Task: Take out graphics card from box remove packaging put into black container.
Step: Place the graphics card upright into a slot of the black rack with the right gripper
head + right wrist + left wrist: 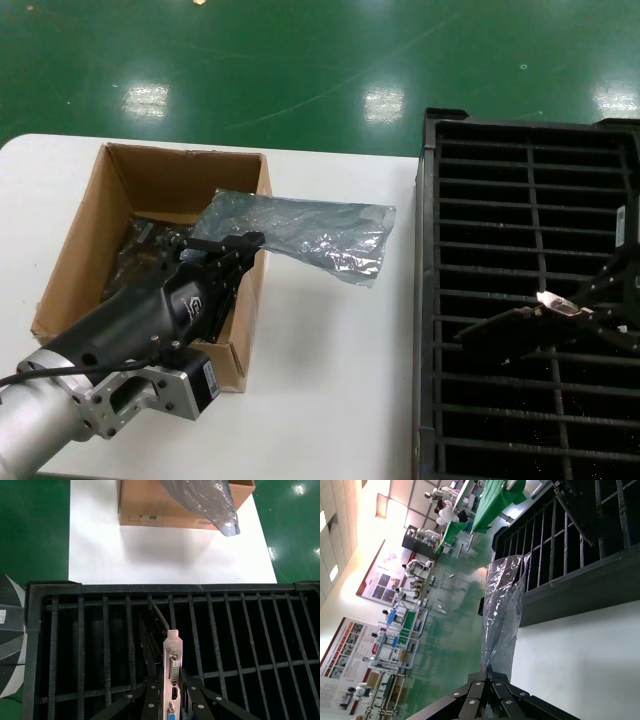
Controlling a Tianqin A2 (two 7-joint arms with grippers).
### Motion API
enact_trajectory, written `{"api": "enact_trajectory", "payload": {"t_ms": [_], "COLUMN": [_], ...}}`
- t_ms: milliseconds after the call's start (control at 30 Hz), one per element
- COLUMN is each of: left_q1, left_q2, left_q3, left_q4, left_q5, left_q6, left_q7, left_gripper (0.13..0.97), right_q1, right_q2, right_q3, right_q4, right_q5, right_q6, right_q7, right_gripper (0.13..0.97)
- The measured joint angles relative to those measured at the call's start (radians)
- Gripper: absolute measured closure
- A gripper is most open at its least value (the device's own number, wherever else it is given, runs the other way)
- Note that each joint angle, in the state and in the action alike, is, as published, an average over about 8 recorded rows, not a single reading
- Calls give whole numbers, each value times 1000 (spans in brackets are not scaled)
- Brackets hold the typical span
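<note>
The left claw (240,250) is clenched on one end of the shiny, crinkled grey-blue plastic bag (305,232). It holds the bag over the brown cardboard box (125,195), and the bag sticks out past the box wall above the white tabletop (330,380). The right claw (172,690) grips the thin dark graphics card with a silver end bracket (173,667) over the slots of the big black plastic crate (55,592).

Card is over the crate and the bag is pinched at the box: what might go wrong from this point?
1. The right end effector holds the graphics card by its bracket end; it may catch a rib of the black container.
2. The packaging, held by the left end effector, overhangs the box and may spill onto the table.
</note>
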Motion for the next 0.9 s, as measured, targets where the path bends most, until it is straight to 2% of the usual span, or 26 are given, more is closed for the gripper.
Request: {"api": "enact_trajectory", "payload": {"t_ms": [900], "left_q1": [0], "left_q2": [0], "left_q3": [0], "left_q4": [0], "left_q5": [0], "left_q6": [0], "left_q7": [0], "left_gripper": [958], "right_q1": [-24], "right_q2": [-9], "right_q3": [33], "right_q4": [36], "right_q5": [2], "right_q6": [1], "right_q7": [-16], "right_gripper": [907]}}
